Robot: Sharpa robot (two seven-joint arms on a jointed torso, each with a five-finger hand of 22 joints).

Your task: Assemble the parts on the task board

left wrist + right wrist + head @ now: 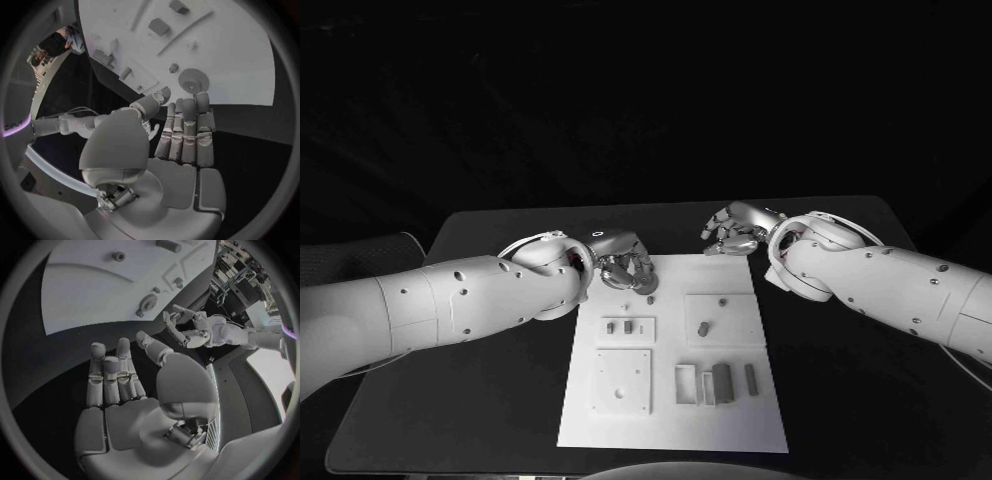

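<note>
The white task board [678, 420] lies in the middle of the black table. Near its far left corner a small toothed gear [194, 80] lies flat, with a short peg [174, 67] beside it. My left hand [620, 262] hovers over that corner; its fingers [186, 130] stretch toward the gear, end just short of it and hold nothing. My right hand [737, 230] hangs past the board's far edge, fingers [112, 375] spread and empty. The right wrist view shows the same gear [148, 302] and my left hand [187, 330].
Nearer on the board sit a square plate with holes [623, 380], a cluster of upright blocks [711, 382], a small piece [705, 326] and a pair of pegs [629, 326]. Bare black table [473, 400] flanks the board on both sides.
</note>
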